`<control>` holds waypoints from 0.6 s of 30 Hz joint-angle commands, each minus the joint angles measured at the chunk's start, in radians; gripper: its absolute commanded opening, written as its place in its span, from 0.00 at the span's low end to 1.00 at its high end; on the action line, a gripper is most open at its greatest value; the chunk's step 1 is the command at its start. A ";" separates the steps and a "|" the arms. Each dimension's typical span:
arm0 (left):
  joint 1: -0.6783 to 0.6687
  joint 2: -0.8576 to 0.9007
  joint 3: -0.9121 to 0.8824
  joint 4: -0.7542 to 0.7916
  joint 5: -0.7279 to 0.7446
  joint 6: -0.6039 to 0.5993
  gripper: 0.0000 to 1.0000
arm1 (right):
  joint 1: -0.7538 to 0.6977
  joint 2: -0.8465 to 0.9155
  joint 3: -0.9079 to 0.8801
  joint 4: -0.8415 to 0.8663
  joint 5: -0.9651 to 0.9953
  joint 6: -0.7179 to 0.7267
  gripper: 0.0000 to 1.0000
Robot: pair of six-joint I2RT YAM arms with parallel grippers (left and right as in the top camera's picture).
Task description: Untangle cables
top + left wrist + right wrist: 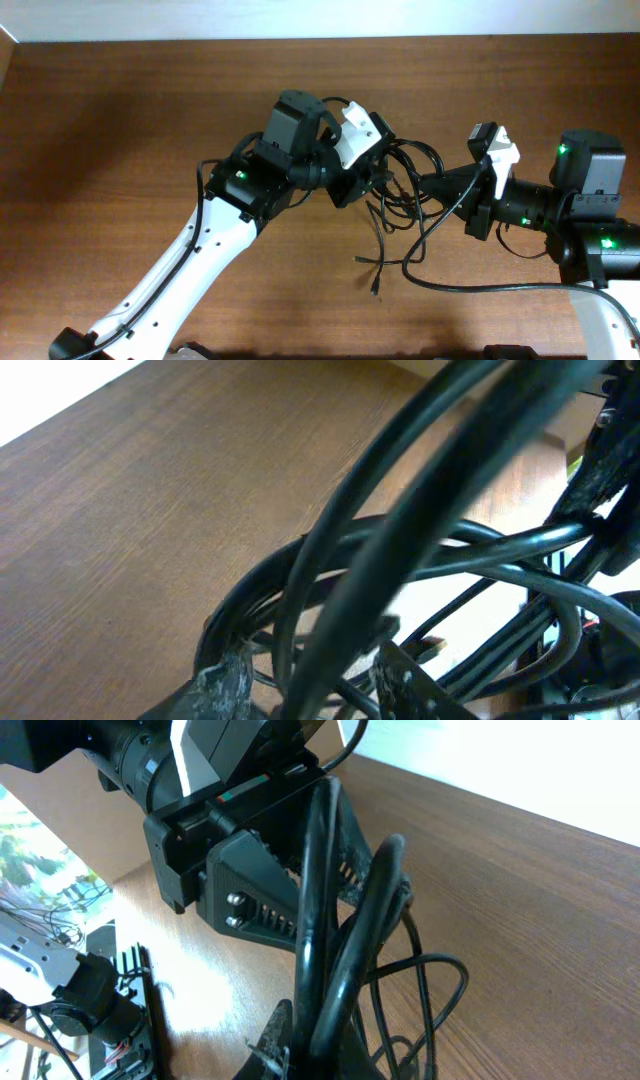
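Left pincer: my left pincer [376, 182] is partly open around a bunch of the cables [405, 200]. In its wrist view several black strands pass between its two fingers [225, 685].
Right pincer: my right pincer [433, 184] is narrow. Two thick strands rise from between its tips, so I judge that it grips them. One tip is hidden, so I am not fully sure.
Facing: the two pincers point at each other and are near, but they do not touch.
Cables: the knot sits between my two pincers, just in front of each one. It hangs free above the table [120, 120].
Loose end: one short end [376, 288] lies apart from the knot, on the side of both pincers that is nearer to my bases.
Long strand: the long strand [480, 289] that runs back under my right pincer, along its arm, is the cable of its wrist camera.
Step in hand: I judge that I hold the knot with my right pincer only, in order to open it. Many loops are crossed, so the task is far from done.
Next move: I think it calls for a slow pull of the pincers away from each other, to see which loop gives. If nothing slides, one pincer should let go and take the short end instead.
Risk: a hard pull may only tighten the knot.
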 commanded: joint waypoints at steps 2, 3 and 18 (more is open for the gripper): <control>0.003 -0.021 0.016 0.000 -0.022 0.006 0.50 | -0.003 -0.002 0.013 0.001 -0.046 0.008 0.04; 0.003 -0.021 0.016 0.000 -0.022 0.006 0.55 | -0.003 -0.002 0.013 -0.001 -0.046 0.008 0.04; 0.003 -0.021 0.016 0.004 -0.060 0.006 0.41 | -0.003 -0.002 0.013 -0.035 -0.072 0.008 0.04</control>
